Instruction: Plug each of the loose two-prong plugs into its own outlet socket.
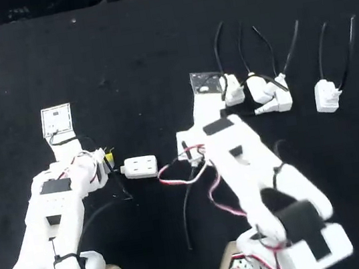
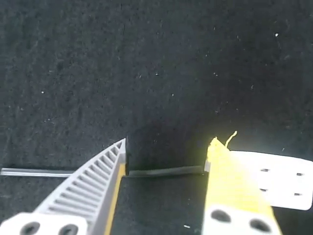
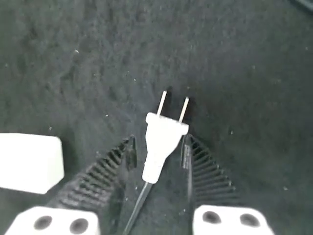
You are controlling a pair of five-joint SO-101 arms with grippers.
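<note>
Two white arms stand side by side on a black tabletop (image 1: 119,49) in the high view. The left fingers (image 1: 104,160) are low over the cloth, just beside one white socket block (image 1: 139,167) that lies flat between the two arms. The right fingers (image 1: 185,150) are on the other side of this block, near it but apart from it. One black cord (image 1: 187,221) runs from them back toward the arm bases. Far to the right I count four white pieces (image 1: 326,95) in a loose row, each with thin black cords going away from the arms. I cannot tell which of them are plugs and which are sockets, or whether any are joined.

In the left wrist view, one grey ribbed finger (image 2: 88,186) and one yellow finger (image 2: 230,181) are spread wide, and a black cord lies across the cloth between their tips. The socket block (image 2: 274,181) lies just beside the outer side of the yellow finger. Four small slots show on its upper face.

In the right wrist view, one white two-prong plug (image 3: 161,134) lies flat on the cloth between two dark ribbed fingers. The fingers are spread, one on each side of the plug body and close to it, but I cannot see them pressing it. The two metal prongs point away from the wrist, and the cord (image 3: 137,205) leaves the back of the plug toward it. One corner of the socket block (image 3: 29,161) is off to one side, well apart from the plug.
</note>
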